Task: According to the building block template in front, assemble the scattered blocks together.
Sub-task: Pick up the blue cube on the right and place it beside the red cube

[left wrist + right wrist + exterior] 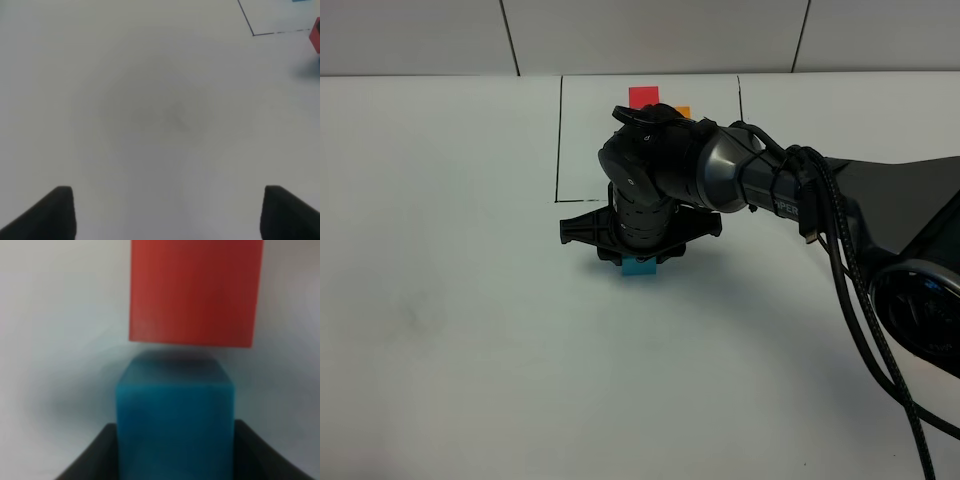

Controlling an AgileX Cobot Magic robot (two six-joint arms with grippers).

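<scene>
Left pincer spread, right pincer pinching the blue block: I feared a skewed push would knock the red block away.

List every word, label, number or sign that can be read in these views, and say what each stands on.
"PER": white lettering on the right arm. This is only the end of a word and is uncertain; the rest is hidden by cables.
No other text can be read in any view.

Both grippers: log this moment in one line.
right gripper: shut on matte cyan-blue cube | matte red cube: just beyond it | left gripper: open, empty
</scene>
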